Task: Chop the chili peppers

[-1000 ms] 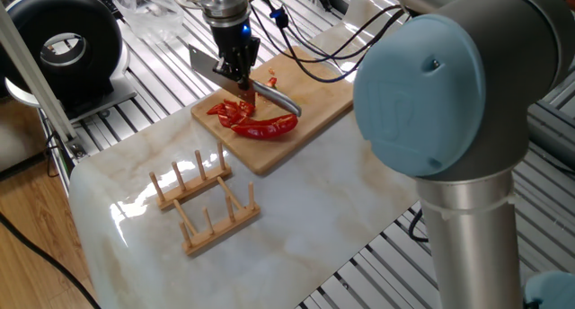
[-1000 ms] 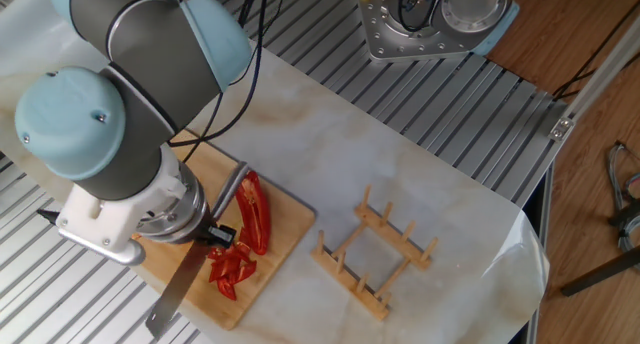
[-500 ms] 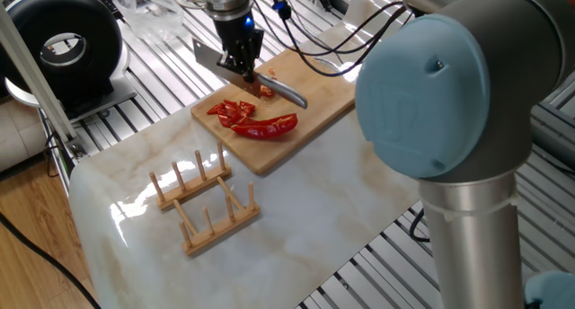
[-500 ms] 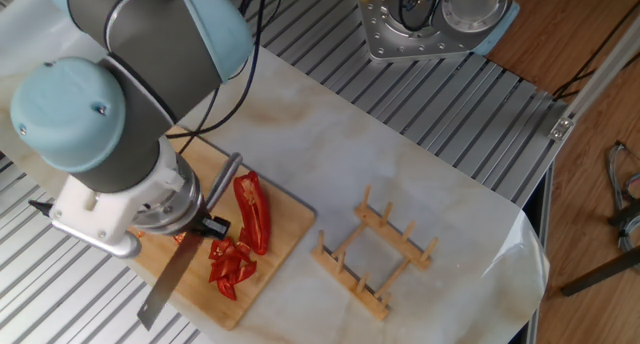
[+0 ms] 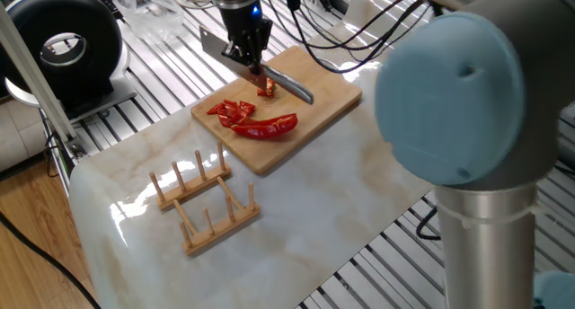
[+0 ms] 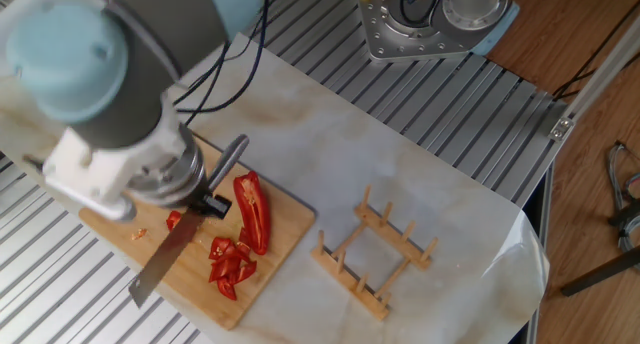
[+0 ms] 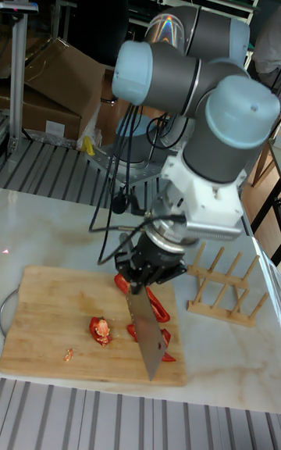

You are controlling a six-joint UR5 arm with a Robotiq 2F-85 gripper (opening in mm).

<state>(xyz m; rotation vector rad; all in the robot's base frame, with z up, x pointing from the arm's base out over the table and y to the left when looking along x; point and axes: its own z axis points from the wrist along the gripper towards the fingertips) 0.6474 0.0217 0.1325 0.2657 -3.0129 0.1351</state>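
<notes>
Your claw point(image 5: 249, 59) is clamped on the handle of a knife point(image 6: 168, 258), blade raised above the cutting board point(image 6: 265, 269). The chili peppers point(image 5: 254, 120) lie on that board: one long half point(image 6: 254, 213) and a heap of cut pieces point(image 6: 228, 265) near the board's edge toward the wooden rack point(image 5: 203, 201). The marble worktop point(image 5: 305, 201) between board and rack is open. The tall fixed view shows a separate red bit point(image 7: 101, 330) on the board, left of the blade.
</notes>
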